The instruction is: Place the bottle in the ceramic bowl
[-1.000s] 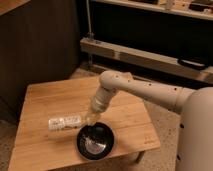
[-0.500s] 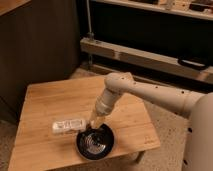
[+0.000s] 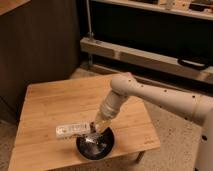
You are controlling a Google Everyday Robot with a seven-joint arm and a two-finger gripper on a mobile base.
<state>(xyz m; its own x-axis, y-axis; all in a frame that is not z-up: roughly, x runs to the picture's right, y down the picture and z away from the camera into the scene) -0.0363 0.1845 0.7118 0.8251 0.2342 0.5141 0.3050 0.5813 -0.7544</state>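
Note:
The bottle (image 3: 72, 130) is clear plastic with a white label and lies level, its cap end pointing right. My gripper (image 3: 98, 125) is shut on its right end and holds it just over the left rim of the ceramic bowl (image 3: 95, 146). The bowl is black and glossy and stands near the front edge of the small wooden table (image 3: 55, 102). Most of the bottle still hangs left of the bowl, over the table top. My arm (image 3: 150, 100) reaches in from the right.
The table's front edge (image 3: 130, 150) runs close in front of the bowl. A dark wall panel (image 3: 35, 45) stands behind the table at the left, and a low metal shelf rail (image 3: 145, 57) behind at the right.
My gripper has moved right and towards the front with the bottle in it, bringing the bottle's right end over the bowl's left rim. The bowl has not moved.

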